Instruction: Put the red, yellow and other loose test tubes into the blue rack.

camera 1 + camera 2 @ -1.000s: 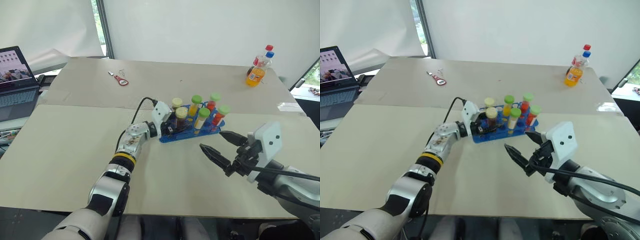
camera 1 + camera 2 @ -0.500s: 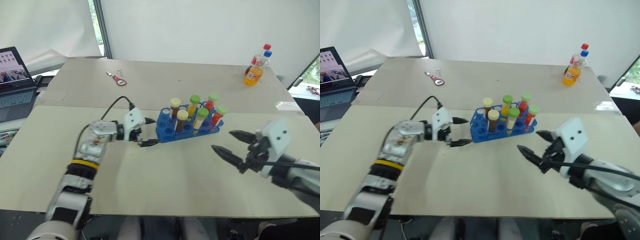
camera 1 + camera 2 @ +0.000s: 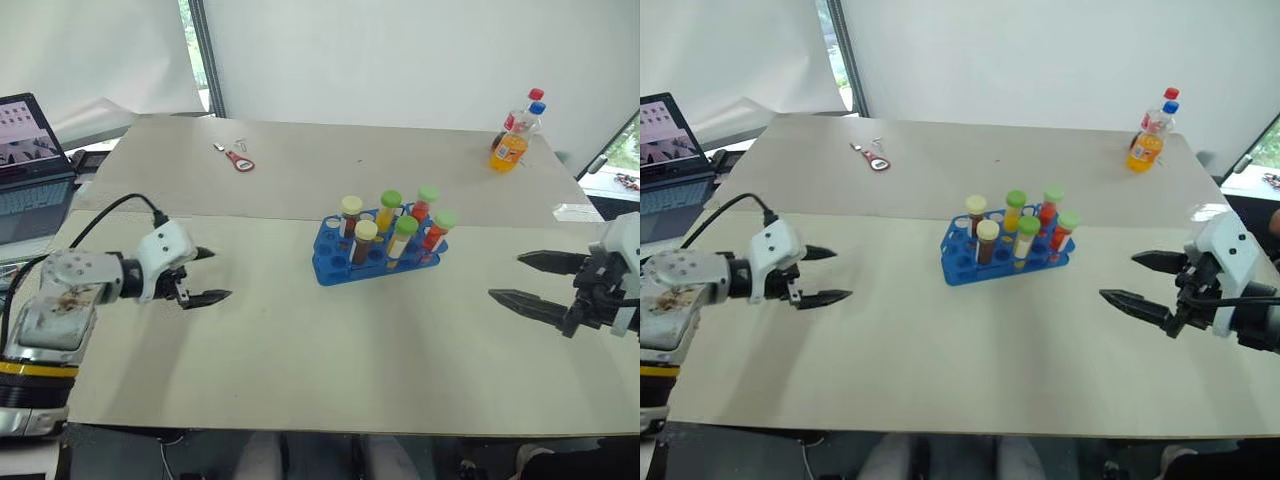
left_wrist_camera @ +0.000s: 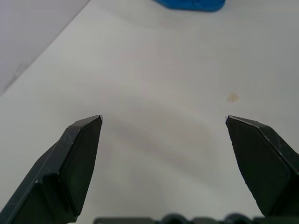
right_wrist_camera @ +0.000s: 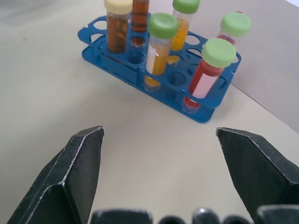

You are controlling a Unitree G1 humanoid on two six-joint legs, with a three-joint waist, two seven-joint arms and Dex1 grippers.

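Left hand is hovering over the near left part of the desk, fingers spread wide, gripping nothing, tips pointing toward the middle of the desk. Right hand is hovering at the near right side, fingers also wide apart and empty, pointing inward toward the middle. Both hands are sitting well apart from the rack, one on each side.

Blue rack is standing on the desk about mid-way between the two hands and a bit farther out, lying at a slight angle. Six test tubes are standing upright in its holes, none lying loose on the desk. Going by the right wrist view: two amber-brown tubes with pale yellow caps at one end, two yellow tubes with green caps in the middle, two orange-red tubes with green caps at the other end. Several holes in the rack are staying unfilled.

Farther back, a small red-handled tool is lying on the far left part of the desk. Drink bottles with red and blue caps are standing at the far right corner. A laptop is sitting open off the left edge, screen lit. White wall panels are running behind the desk.
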